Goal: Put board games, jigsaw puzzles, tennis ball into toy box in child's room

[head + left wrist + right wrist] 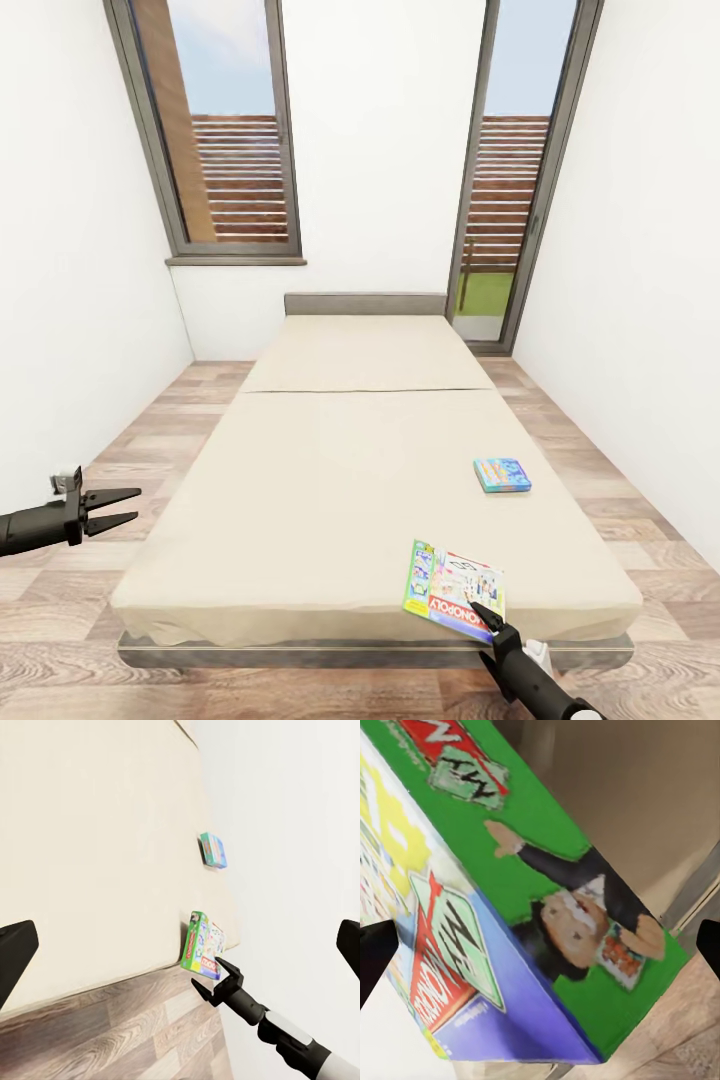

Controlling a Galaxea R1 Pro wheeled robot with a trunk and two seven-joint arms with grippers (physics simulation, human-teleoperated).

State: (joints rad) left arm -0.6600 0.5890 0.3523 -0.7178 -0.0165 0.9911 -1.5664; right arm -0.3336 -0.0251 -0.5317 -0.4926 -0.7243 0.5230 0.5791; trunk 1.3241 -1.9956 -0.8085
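Observation:
Two board games lie on the beige bed [330,480]. A small blue-and-orange box [502,475] rests near the bed's right side. A green, red and blue Monopoly box [455,588] sits at the near right corner of the mattress. My right gripper [487,617] is open at that box's near corner. In the right wrist view the Monopoly box [532,907] sits close up between the spread fingers [375,960]. My left gripper [115,508] hangs open and empty over the floor left of the bed. The left wrist view shows the Monopoly box [201,945], the blue box [213,850] and the right gripper [217,981].
White walls close in on both sides of the bed, with strips of wood-plank floor [130,440] between. A grey headboard [365,303] and two tall windows [235,130] stand at the far end. The dark bed frame [300,655] runs along the near edge.

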